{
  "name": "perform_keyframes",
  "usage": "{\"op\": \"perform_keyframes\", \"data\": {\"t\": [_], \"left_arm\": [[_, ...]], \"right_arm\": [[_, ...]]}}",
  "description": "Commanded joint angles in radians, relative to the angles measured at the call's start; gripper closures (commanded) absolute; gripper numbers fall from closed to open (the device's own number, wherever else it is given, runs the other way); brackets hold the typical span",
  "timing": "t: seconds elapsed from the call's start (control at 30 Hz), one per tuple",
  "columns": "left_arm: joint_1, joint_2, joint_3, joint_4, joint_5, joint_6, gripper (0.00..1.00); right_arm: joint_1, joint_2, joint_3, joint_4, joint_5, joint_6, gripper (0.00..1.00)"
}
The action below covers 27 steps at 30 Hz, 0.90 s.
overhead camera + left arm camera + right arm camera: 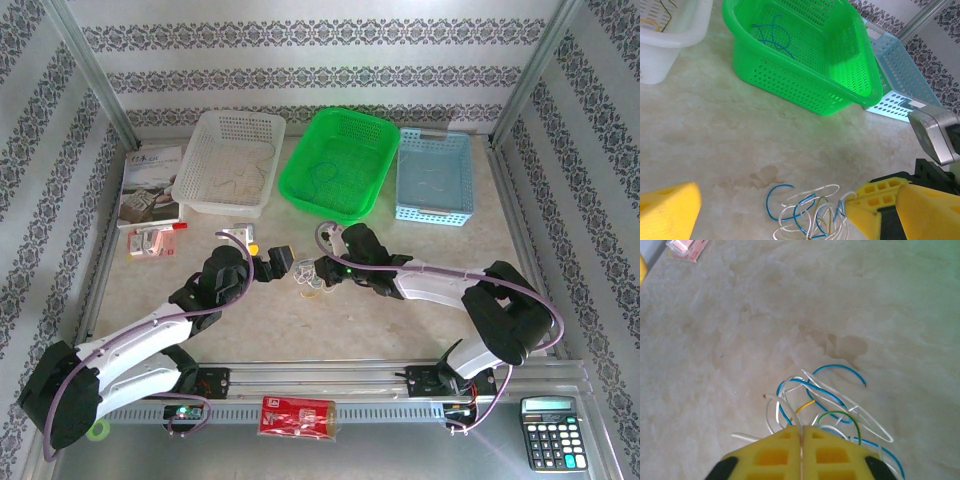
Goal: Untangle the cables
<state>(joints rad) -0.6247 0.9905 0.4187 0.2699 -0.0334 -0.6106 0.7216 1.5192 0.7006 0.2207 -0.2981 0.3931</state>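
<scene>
At the far left, the white basket (220, 205) holds pale and yellow strands, so we take it as the place for freed pieces of those colours. Nearer us, the left gripper (282, 264) hangs just left of the cables (807, 212) with its jaws spread wide. We judge it is ready to take a loop once one is offered. The tangle of white, blue, yellow and green strands lies on the bare table (715, 330) between the two grippers. The right gripper (802, 432) has its jaws pressed together at the tangle's edge, with a whitish strand seemingly in the seam. We judge it is anchoring the bundle. Beyond, the green basket (850, 65) holds a blue strand (772, 35). The left arm stretches low and forward, angled inward. The right arm folds at its elbow and reaches leftward, bringing the two wrists together at mid-table.
</scene>
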Motion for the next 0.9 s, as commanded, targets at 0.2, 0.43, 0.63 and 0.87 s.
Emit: {"op": "perform_keyframes", "data": {"t": [0.2, 0.43, 0.63, 0.87], "left_arm": [[-0.007, 0.046, -0.011, 0.034, 0.055, 0.041, 0.0], [-0.008, 0.108, -0.002, 0.088, 0.176, 0.12, 0.0], [-0.009, 0.193, 0.028, 0.146, 0.293, 0.158, 0.0], [-0.01, 0.267, 0.068, 0.22, 0.37, 0.171, 0.0]], "right_arm": [[-0.019, -0.116, 0.029, -0.016, -0.042, -0.002, 1.0], [-0.024, -0.185, 0.04, -0.031, -0.059, 0.013, 1.0], [-0.028, -0.234, 0.058, -0.039, -0.074, 0.035, 1.0], [-0.027, -0.241, 0.066, -0.038, -0.083, 0.045, 1.0]]}}
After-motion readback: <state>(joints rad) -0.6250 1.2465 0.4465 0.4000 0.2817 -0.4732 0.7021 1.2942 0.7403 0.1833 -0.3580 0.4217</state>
